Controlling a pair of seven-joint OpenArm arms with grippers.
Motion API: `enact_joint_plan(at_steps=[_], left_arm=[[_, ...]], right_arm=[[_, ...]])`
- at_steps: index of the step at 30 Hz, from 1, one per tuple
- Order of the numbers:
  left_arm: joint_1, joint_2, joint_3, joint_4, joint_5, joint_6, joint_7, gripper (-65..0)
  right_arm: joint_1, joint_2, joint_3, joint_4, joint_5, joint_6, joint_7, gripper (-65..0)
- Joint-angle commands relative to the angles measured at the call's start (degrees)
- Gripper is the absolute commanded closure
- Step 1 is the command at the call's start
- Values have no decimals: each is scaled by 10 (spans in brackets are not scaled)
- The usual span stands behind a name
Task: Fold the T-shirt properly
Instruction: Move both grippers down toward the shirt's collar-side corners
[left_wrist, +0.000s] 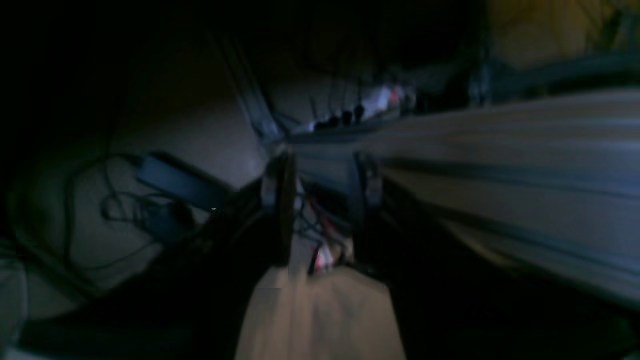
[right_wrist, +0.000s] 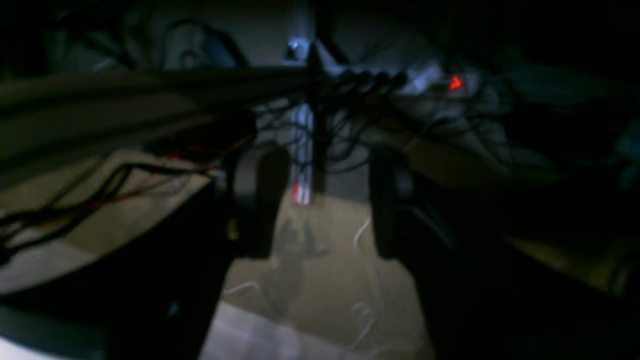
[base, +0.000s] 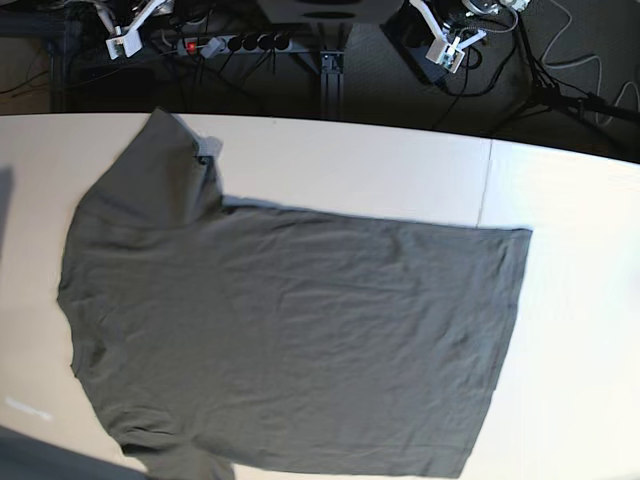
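T-shirt (base: 290, 330) lies flat, filling the tabletop's (base: 570, 300) left and middle, no fold started. My left hand (left_wrist: 320, 200) and right hand (right_wrist: 320, 200) both spread, empty, off the far edge. Next: probably reach in and pinch an edge.

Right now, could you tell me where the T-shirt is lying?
In the base view the T-shirt lies spread flat on the white table, filling its left and centre, collar end toward the left.

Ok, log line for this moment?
phase: pre-fold | T-shirt: spread flat, unfolded | table: under shirt | left tool: open, empty | right tool: open, empty
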Motion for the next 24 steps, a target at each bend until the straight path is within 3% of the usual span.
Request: enact_joint_plan(at_steps=[1, 7, 12, 20, 24], left_arm=[[20, -8, -4, 43, -13, -7, -1, -215], [62, -30, -56, 203, -86, -8, 50, -215], [60, -42, -93, 234, -137, -11, 70, -215], [62, -46, -104, 234, -137, -11, 85, -215], [63, -46, -104, 234, -137, -11, 83, -215]], right_arm=[[-20, 9, 17, 36, 20, -7, 6, -295], [-42, 28, 123, 165, 96, -5, 0, -296], [16, 28, 184, 166, 105, -7, 3, -298], [140, 24, 162, 43, 111, -7, 2, -298], [182, 8, 159, -35, 142, -7, -7, -298]])
